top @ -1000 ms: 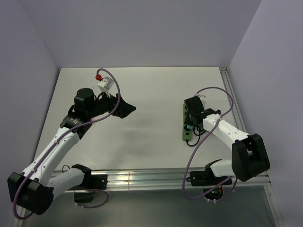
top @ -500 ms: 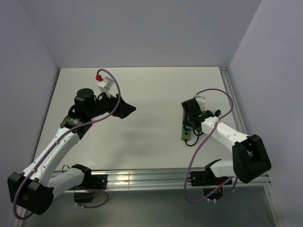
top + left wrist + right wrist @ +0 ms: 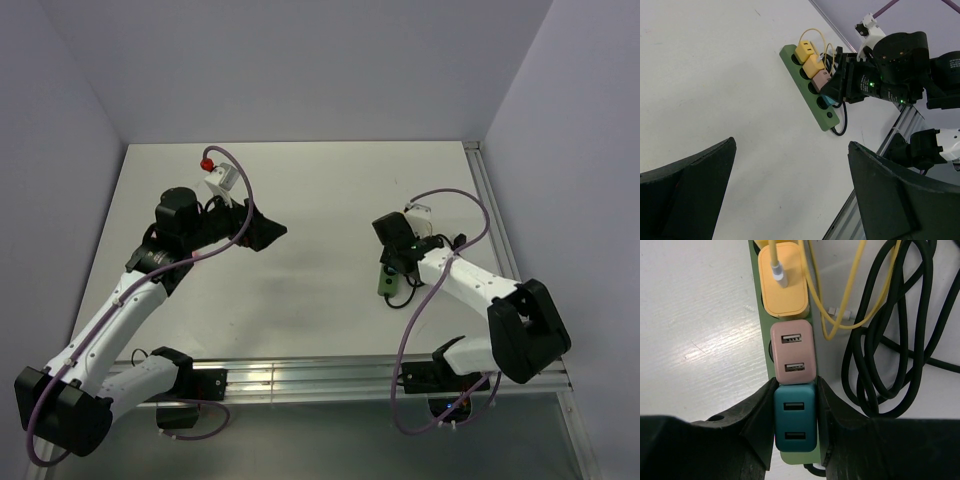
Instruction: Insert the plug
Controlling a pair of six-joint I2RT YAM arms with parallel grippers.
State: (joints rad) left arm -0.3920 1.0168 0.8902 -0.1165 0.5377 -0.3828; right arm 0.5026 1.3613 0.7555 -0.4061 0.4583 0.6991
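A green power strip (image 3: 812, 90) lies on the white table, right of centre (image 3: 385, 285). In the right wrist view it (image 3: 756, 315) carries a yellow plug (image 3: 785, 285), a pink USB plug (image 3: 792, 352) and a teal USB plug (image 3: 795, 420) in a row. My right gripper (image 3: 795, 422) is shut on the teal plug, a finger on each side, over the strip. My left gripper (image 3: 790, 190) is open and empty, held above the table well left of the strip (image 3: 265, 232).
A coiled black cable (image 3: 890, 330) and a thin yellow cable (image 3: 840, 300) lie just right of the strip. A metal rail (image 3: 330, 375) runs along the table's near edge. Purple walls close in the back and sides.
My right gripper and the power strip have shifted left and slightly toward the near edge over the last second. The left arm has not moved.
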